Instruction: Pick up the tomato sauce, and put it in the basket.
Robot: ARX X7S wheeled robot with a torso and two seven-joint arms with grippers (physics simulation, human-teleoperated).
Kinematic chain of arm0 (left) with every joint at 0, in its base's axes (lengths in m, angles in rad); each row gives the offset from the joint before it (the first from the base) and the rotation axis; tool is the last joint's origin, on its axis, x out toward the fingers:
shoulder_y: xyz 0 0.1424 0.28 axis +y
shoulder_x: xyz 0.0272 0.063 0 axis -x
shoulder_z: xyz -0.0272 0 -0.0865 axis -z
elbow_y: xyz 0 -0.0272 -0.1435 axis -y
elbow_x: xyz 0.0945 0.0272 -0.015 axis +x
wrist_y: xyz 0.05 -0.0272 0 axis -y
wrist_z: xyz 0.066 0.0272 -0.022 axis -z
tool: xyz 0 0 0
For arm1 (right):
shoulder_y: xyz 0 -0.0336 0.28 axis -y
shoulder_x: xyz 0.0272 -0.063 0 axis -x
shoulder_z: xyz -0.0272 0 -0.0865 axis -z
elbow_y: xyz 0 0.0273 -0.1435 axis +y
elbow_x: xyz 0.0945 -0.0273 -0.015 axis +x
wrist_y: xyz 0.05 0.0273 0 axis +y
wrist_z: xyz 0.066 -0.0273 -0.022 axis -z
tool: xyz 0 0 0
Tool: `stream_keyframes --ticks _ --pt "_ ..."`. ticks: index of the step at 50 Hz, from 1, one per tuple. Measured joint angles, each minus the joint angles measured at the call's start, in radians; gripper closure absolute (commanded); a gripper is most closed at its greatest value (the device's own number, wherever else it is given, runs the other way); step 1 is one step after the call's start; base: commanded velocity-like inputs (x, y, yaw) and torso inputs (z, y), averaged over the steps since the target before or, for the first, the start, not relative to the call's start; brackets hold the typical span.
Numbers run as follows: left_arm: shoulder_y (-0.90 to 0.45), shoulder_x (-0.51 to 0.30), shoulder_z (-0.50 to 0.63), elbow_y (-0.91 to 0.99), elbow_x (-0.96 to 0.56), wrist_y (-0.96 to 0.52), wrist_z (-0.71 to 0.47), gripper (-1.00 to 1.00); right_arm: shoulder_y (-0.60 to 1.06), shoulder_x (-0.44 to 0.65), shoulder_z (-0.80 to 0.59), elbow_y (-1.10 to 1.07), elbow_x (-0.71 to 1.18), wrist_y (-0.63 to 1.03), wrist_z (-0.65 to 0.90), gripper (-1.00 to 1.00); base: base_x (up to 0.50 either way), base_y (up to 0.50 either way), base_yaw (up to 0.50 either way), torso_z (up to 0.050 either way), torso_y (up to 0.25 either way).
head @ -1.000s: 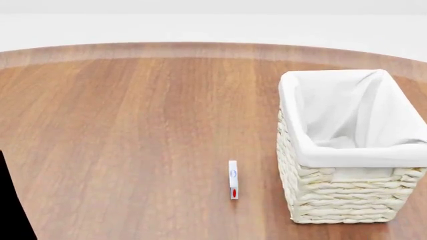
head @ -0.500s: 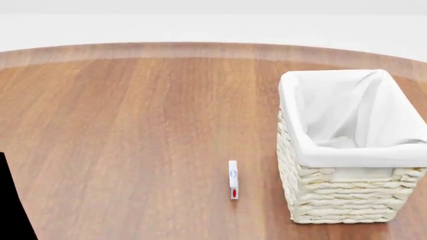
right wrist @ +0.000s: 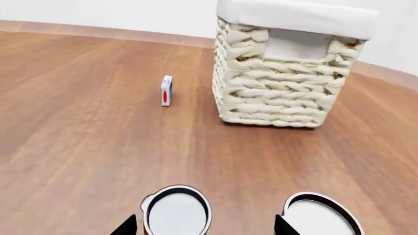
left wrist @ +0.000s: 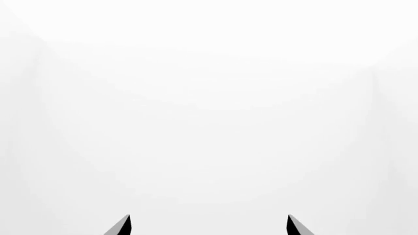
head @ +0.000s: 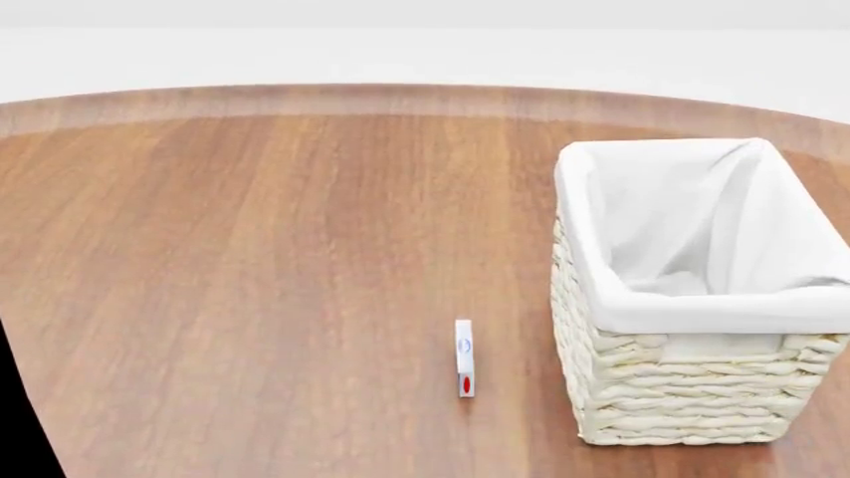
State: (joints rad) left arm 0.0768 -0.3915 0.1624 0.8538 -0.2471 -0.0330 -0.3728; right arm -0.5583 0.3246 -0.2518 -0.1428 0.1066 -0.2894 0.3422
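Table (head: pixel 266 249) of brown wood, wicker basket (head: pixel 678 398) standing at its right, one white-topped can (right wrist: pixel 176 215) and another (right wrist: pixel 320 218) close under the right gripper (right wrist: pixel 205 229), labels hidden so the tomato sauce cannot be told, small white box (head: pixel 464 358) upright just left of the basket, right gripper spread wide and empty, left gripper (left wrist: pixel 207 227) likewise wide, facing blank white.

Upright cream wicker basket (head: pixel 678 398), white cloth liner over its rim, on wooden table (head: pixel 266 249).

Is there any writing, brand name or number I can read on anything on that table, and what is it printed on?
None can be read.
Small white box: a blue mark and a red oval on its narrow face, too small to read as words.
Basket: plain weave and white liner, no label.
Two round white tops near the right wrist camera: blank.
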Motion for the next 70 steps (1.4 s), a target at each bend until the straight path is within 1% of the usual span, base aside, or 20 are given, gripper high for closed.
stream_keyframes --ticks 42,70 --pt "-0.002 -0.012 0.002 -0.015 0.007 0.004 -0.019 -1.0 0.08 -0.017 -0.032 0.119 0.039 0.001 -0.017 -1.0 0.0 0.0 0.0 0.0 0.0" --pt "-0.001 -0.023 -0.017 -0.031 -0.006 0.014 -0.032 -1.0 0.199 -0.039 -0.08 0.213 0.024 0.034 -0.047 -1.0 0.0 0.0 0.0 0.0 0.0"
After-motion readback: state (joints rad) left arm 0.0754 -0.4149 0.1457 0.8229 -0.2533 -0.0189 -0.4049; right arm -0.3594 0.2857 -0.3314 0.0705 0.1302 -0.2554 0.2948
